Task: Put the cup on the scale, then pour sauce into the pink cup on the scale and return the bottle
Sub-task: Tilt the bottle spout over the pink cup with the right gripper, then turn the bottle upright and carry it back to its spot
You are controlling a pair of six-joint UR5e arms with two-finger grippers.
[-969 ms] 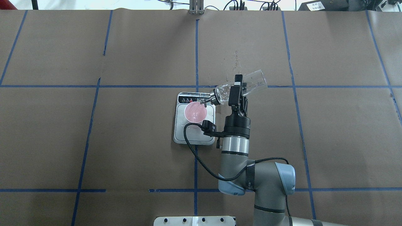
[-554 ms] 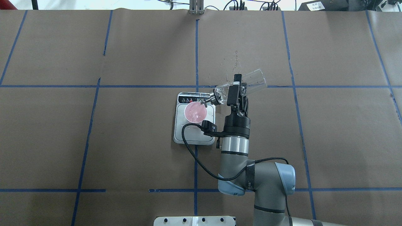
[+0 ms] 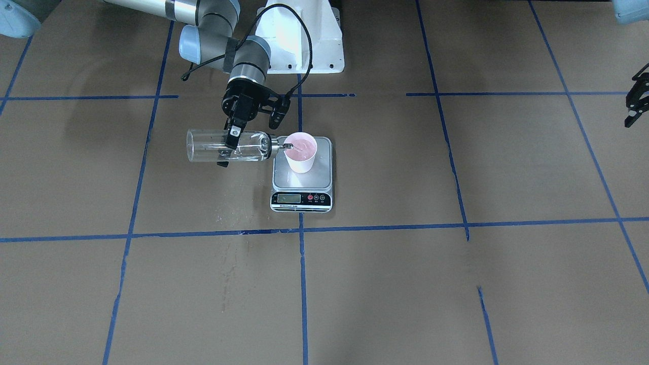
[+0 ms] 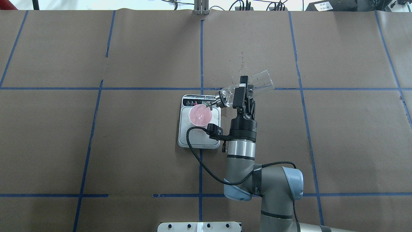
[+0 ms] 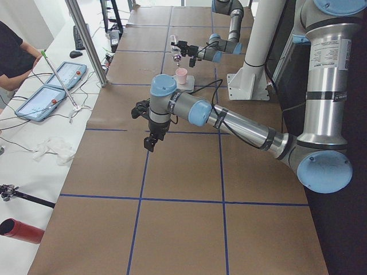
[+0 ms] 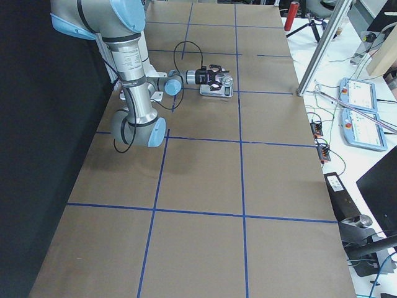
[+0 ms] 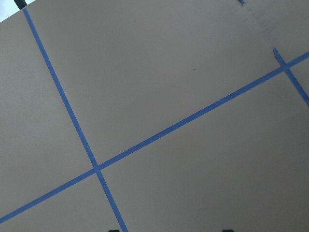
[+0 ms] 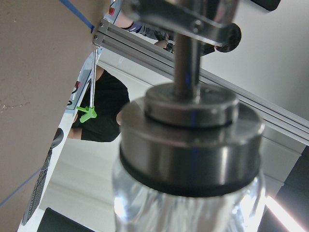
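The pink cup (image 4: 199, 116) stands upright on the far part of the silver scale (image 4: 193, 138), also in the front view, cup (image 3: 300, 152) on scale (image 3: 323, 173). My right gripper (image 4: 242, 90) is shut on the clear bottle (image 4: 262, 83), which lies nearly level, its silver cap and spout over the cup's rim. The front view shows the same bottle (image 3: 200, 146) in that gripper (image 3: 226, 147). The cap (image 8: 190, 130) fills the right wrist view. Clear liquid glints inside the cup. My left gripper (image 3: 636, 101) is open and empty, far off to the side.
Small wet spots (image 4: 241, 64) mark the brown paper beyond the bottle. Blue tape lines (image 4: 201, 58) cross the table. The robot's white base (image 3: 304, 45) stands behind the scale. Tablets and cables (image 5: 51, 91) lie past the far table edge.
Almost nothing. My right gripper has not moved and the bottle stays tilted with its spout over the cup.
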